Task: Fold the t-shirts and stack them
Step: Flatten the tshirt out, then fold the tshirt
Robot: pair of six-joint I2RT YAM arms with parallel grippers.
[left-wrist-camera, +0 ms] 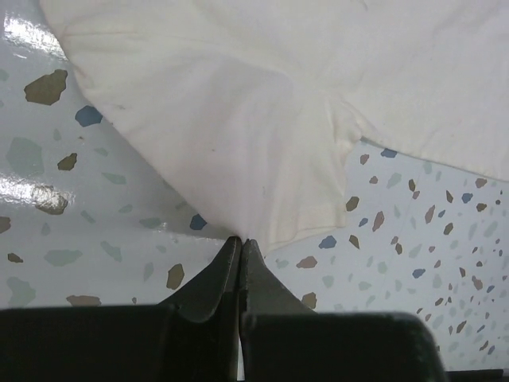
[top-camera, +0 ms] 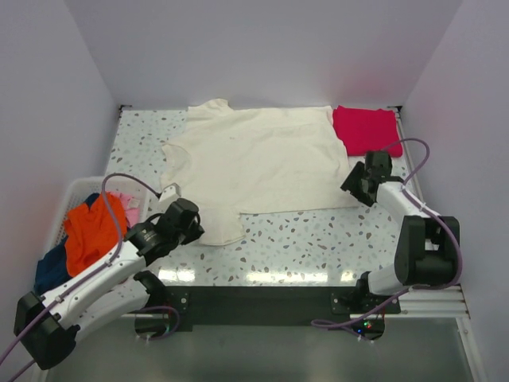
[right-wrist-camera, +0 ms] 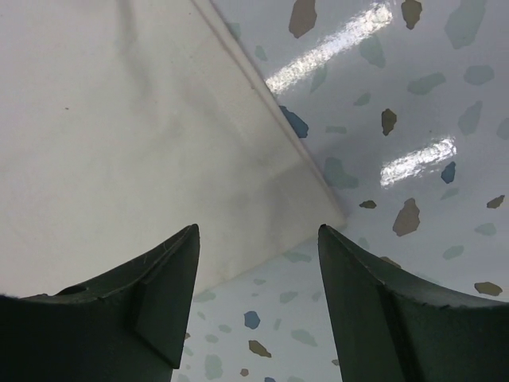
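Left arm (top-camera: pixel 103 270) stretching toward 1 o'clock, left gripper (left-wrist-camera: pixel 240 241) pinching cream t-shirt (left-wrist-camera: pixel 262 119), right arm (top-camera: pixel 398 199) angling toward 11 o'clock, right gripper (right-wrist-camera: pixel 258 231) gaping.

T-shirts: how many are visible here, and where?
5. The cream t-shirt spread on the table; magenta t-shirt folded at its far right corner; orange t-shirt, dark blue t-shirt and pink t-shirt heaped in the basket, left. More may hide underneath.

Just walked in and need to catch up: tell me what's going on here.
The cream t-shirt lies spread flat on the table. The left end effector is shut on its near sleeve; the right end effector hangs open over its near right corner. A magenta t-shirt sits folded at the far right, and more shirts wait in the white basket.
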